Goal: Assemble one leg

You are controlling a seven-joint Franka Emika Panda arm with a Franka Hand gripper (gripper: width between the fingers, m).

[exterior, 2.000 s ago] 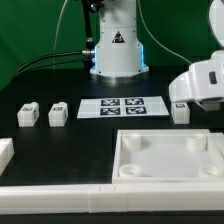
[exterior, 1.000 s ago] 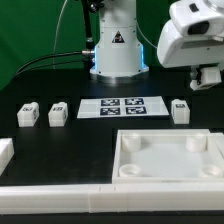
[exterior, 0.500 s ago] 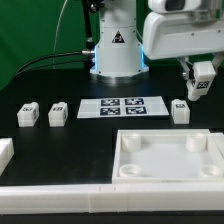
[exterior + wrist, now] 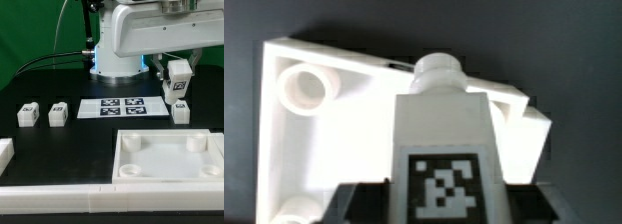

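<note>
My gripper (image 4: 180,78) is shut on a leg (image 4: 180,82), a small white block with a marker tag, and holds it in the air above the table. In the exterior view it hangs just above another leg (image 4: 181,111) that stands on the table. Two more legs (image 4: 28,114) (image 4: 58,113) stand at the exterior view's left. In the wrist view the held leg (image 4: 445,140) fills the middle between my dark fingers (image 4: 363,203), its peg end pointing away. The large white panel (image 4: 313,150) with a round corner socket lies behind it.
The marker board (image 4: 122,106) lies between the legs. The large white panel (image 4: 168,160) sits at the front right. A long white rail (image 4: 60,192) runs along the front, with a short white piece (image 4: 5,152) at the left. The robot base (image 4: 116,50) stands behind.
The arm has swung from the exterior view's right toward the left with the leg in its jaws. The three legs on the table have not moved.
</note>
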